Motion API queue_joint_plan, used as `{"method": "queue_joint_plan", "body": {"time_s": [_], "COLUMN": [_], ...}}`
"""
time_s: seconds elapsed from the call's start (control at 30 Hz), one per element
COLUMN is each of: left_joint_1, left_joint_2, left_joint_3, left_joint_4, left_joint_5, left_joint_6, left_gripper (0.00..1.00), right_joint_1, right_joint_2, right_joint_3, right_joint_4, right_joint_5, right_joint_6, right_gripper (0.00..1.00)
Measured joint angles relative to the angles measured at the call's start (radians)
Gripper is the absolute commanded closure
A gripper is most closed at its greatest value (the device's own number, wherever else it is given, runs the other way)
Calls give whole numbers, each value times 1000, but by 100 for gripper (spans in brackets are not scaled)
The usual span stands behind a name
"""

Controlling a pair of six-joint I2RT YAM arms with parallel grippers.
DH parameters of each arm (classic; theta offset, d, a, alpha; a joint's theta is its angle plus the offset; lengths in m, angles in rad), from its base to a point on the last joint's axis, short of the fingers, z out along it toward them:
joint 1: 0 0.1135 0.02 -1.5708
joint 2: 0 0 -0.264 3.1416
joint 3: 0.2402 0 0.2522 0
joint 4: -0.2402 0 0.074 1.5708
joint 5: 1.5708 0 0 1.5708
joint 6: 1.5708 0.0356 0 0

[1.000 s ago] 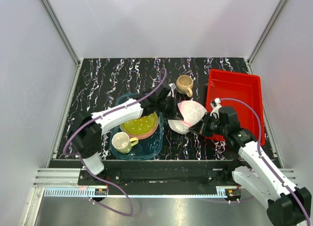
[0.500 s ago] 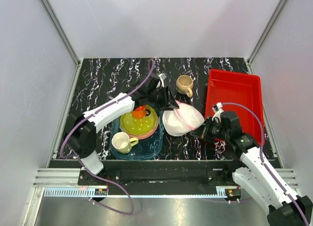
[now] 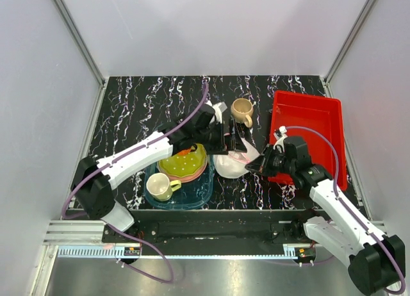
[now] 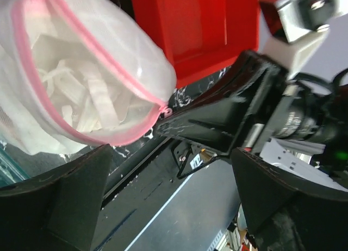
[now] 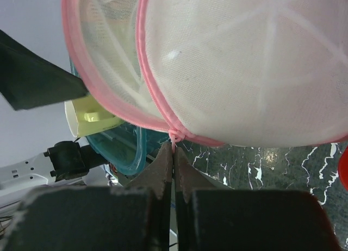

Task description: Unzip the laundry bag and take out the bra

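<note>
The laundry bag [image 3: 232,163] is a white mesh dome with pink zip edging, lying on the black table between the two arms. My right gripper [image 5: 174,153] is shut on the small pink pull loop [image 5: 174,137] at the bag's [image 5: 244,66] edge. My left gripper [image 3: 229,141] hovers over the bag's far side. Its jaws stand wide open with nothing between them. In the left wrist view the bag [image 4: 125,50] lies up and left of the left gripper [image 4: 174,202]. The bra [image 4: 81,93] shows only as white straps and folds inside the mesh.
A red tray [image 3: 307,126] lies right of the bag, behind my right arm. A tan mug [image 3: 241,110] stands just beyond the left gripper. To the left, a teal tray [image 3: 192,197] holds a yellow-green plate [image 3: 182,160] and a yellow cup [image 3: 158,187].
My left gripper has gone from shut to wide open, let go of the bag and risen. The bag has spread and settled lower. The right gripper stays shut on the pink loop.
</note>
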Motion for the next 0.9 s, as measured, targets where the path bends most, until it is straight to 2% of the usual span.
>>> {"method": "queue_joint_plan", "body": {"time_s": [0.03,0.17,0.2,0.27,0.3,0.5,0.53,0.57,0.6,0.63,0.73,0.83,0.87,0.9], "left_joint_1": [-11,-13,-11,-8,-6,-2,-1,-1,-1,0,-1,-1,-1,-1], "left_joint_2": [0,5,5,5,5,7,9,11,13,14,15,18,18,17], "left_joint_3": [-13,-68,-76,-84,-85,-85,-87,-90,-95,-99,-130,-151,-151,-151], "left_joint_4": [1,-8,-11,-13,-11,-5,2,11,19,22,43,34,28,23], "left_joint_5": [1,-15,-23,-41,-47,-56,-54,-50,-46,-42,-24,-4,-2,0], "left_joint_6": [-2,-10,-13,-15,-19,-14,-14,-14,-14,-16,-16,3,11,21], "left_gripper": [13,45,64,83,99,100,100,100,100,100,100,100,100,100], "right_joint_1": [0,0,0,0,0,0,0,0,0,0,0,0,0,0], "right_joint_2": [5,-3,-10,-33,-48,-111,-112,-112,-112,-112,-97,-72,-71,-71], "right_joint_3": [3,8,8,8,7,-29,-34,-34,-34,-33,-2,69,102,130], "right_joint_4": [3,1,-5,-27,-36,-74,-85,-95,-104,-110,-154,-175,-175,-171], "right_joint_5": [0,3,4,5,5,7,8,7,7,5,-4,-18,-19,-22], "right_joint_6": [0,-5,-5,-7,-8,-8,-10,-11,-11,-16,-48,-65,-68,-72], "right_gripper": [100,100,100,100,100,100,74,53,41,33,32,45,59,62]}}
